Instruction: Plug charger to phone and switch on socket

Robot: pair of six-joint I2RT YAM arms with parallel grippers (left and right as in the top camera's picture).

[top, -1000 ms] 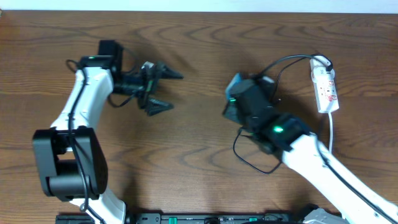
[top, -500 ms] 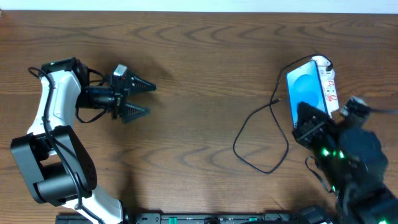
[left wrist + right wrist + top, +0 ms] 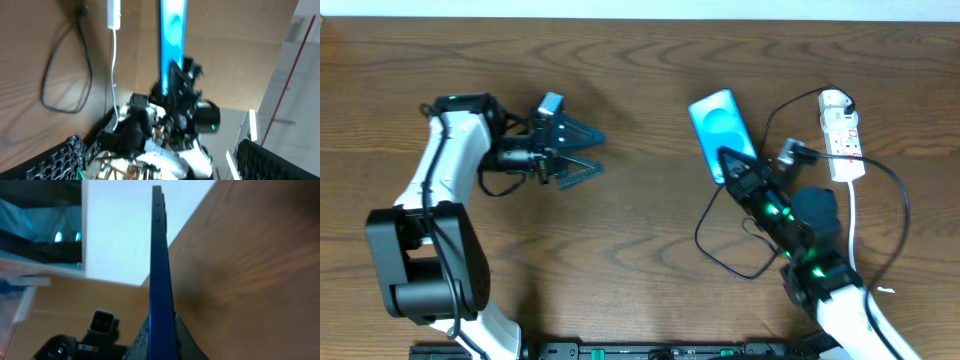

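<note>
The phone (image 3: 720, 128), its blue-cyan screen up, is held at its near end by my right gripper (image 3: 742, 168), left of the socket. In the right wrist view the phone (image 3: 160, 265) is edge-on between the shut jaws (image 3: 162, 337). The white socket (image 3: 842, 132) lies at the far right. The charger's thin black cable (image 3: 720, 262) runs from the socket's top and loops on the table beside my right arm; its plug tip is hidden. My left gripper (image 3: 576, 152) is open and empty at the left, pointing right. In the left wrist view (image 3: 160, 165) its fingers frame the phone (image 3: 172, 40).
The socket's white cord (image 3: 852, 205) runs toward the near edge beside my right arm. A second dark cable (image 3: 903, 205) arcs right of the arm. The left wrist view also shows the socket (image 3: 114, 12) and cable loop (image 3: 65, 80). Bare wooden table (image 3: 640, 230) lies between the arms.
My right gripper has carried the phone left, away from the socket toward the table's middle. My left gripper has shifted right and slightly farther back, still open.
</note>
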